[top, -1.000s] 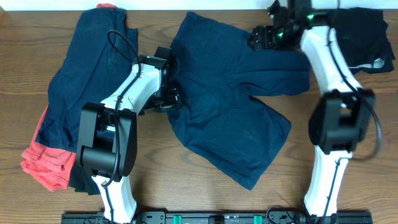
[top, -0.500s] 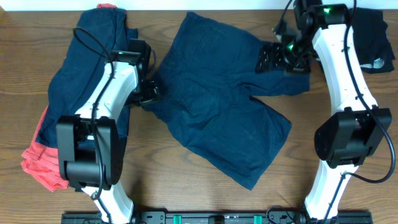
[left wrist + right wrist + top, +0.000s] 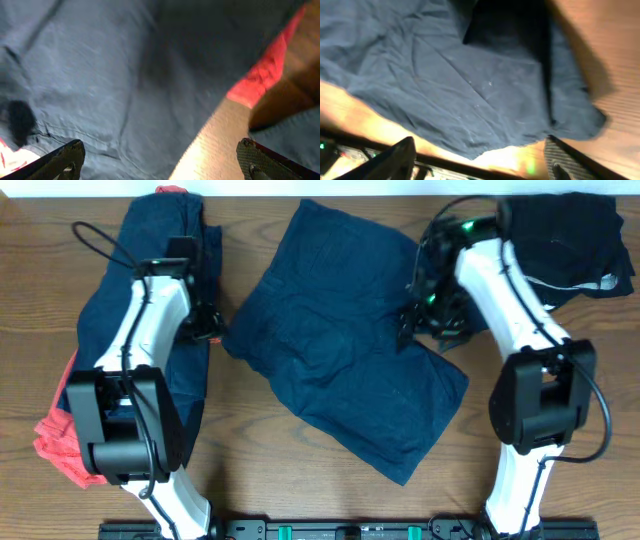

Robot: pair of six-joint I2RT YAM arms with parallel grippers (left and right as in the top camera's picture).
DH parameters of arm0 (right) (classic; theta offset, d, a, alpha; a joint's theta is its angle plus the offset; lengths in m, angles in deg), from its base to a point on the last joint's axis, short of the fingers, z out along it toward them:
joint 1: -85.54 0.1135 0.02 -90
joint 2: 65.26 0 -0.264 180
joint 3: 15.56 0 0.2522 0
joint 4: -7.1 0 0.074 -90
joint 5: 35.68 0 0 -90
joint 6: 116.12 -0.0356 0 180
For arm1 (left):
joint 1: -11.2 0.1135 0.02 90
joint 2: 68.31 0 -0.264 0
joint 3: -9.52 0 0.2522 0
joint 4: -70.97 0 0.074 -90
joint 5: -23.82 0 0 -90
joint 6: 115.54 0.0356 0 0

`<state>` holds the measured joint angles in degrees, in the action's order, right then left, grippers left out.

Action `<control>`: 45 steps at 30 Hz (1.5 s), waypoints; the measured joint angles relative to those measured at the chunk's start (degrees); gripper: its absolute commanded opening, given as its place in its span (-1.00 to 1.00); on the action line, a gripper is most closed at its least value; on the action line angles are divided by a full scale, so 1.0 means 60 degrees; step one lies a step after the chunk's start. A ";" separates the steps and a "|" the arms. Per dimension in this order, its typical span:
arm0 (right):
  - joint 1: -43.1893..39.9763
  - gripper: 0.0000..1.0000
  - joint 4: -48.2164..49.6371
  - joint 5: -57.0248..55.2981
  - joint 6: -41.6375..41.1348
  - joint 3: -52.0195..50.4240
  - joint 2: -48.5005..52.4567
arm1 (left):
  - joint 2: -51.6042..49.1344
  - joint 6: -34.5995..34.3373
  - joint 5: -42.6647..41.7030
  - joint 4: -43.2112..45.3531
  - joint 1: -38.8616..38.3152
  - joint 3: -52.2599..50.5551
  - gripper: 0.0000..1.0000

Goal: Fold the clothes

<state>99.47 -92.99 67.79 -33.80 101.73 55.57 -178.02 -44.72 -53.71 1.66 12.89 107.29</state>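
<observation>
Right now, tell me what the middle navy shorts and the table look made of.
Navy shorts: soft woven cloth, perhaps cotton, matte; it creases and lies limp. Table: wood or wood-look laminate, brown grain lines, slight sheen; I cannot tell which.

The left arm (image 3: 140,320) stretched forward, the left gripper (image 3: 207,330) turned inward with its jaws spread wide. The right arm (image 3: 500,280) arched forward, the right gripper (image 3: 412,320) angled inward, jaws apart.

At centre, dark navy fabric shorts (image 3: 340,380) lie spread; stacked navy garments (image 3: 108,285) and a coral-red fabric garment (image 3: 60,448) lie left, a crumpled black garment (image 3: 575,230) far right.
</observation>
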 measured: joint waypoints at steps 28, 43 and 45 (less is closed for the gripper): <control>-0.0474 0.67 0.3206 -0.1348 -0.2055 -0.3854 -0.0022 | 0.0000 0.0463 -0.0259 0.0368 0.0000 0.0062 0.96; -0.2167 0.93 0.6331 -0.2098 -0.0933 -0.3843 -0.0382 | 0.0000 0.1723 -0.1665 0.0248 -0.0233 0.0062 0.96; -0.2324 0.93 0.7038 -0.2091 -0.0718 -0.3840 -0.0382 | 0.0000 0.1898 -0.1741 0.0193 -0.0262 0.0062 0.96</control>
<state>85.53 -50.76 55.25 -38.10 78.69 53.28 -178.02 -33.34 -64.16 2.82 11.32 107.66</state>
